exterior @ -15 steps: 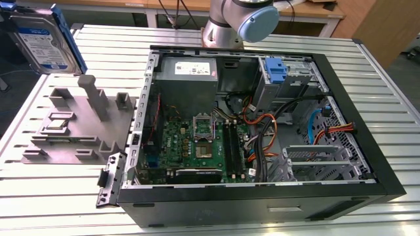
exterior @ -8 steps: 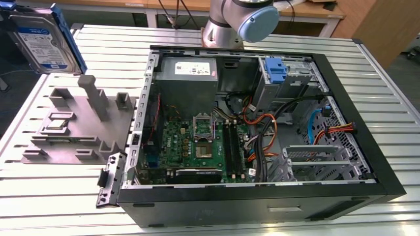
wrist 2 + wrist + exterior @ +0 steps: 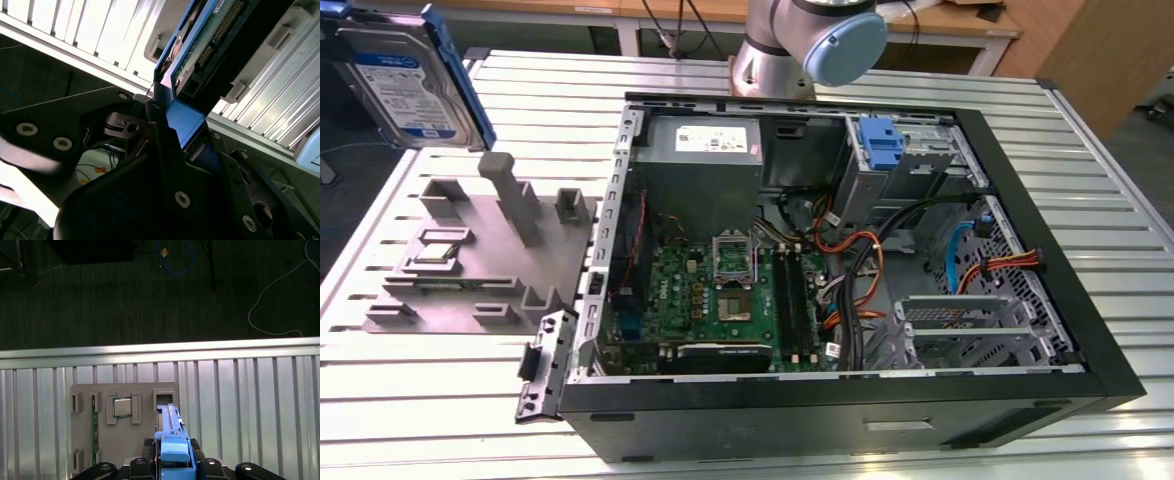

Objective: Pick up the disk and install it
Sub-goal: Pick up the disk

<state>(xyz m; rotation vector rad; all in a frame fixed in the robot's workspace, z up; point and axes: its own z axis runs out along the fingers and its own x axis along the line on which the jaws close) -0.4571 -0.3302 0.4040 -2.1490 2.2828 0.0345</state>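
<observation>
The disk [image 3: 407,80], silver-grey with a white-and-blue label and a blue carrier frame, hangs in the air at the exterior view's far upper left, above the grey holder block [image 3: 467,270]. In the first wrist view the disk [image 3: 172,437] stands edge-on over the holder block [image 3: 125,440], and my gripper [image 3: 173,462] is shut on its blue carrier. The second wrist view shows the disk's circuit-board side [image 3: 210,45] and the gripper [image 3: 180,135] clamping the blue frame.
The open computer case [image 3: 1067,330] lies on the slatted table [image 3: 427,400], with a motherboard [image 3: 720,290], cables and a blue-handled caddy [image 3: 887,145] inside. A small silver chip [image 3: 438,250] rests in the holder block. The arm's base [image 3: 807,45] stands behind the case.
</observation>
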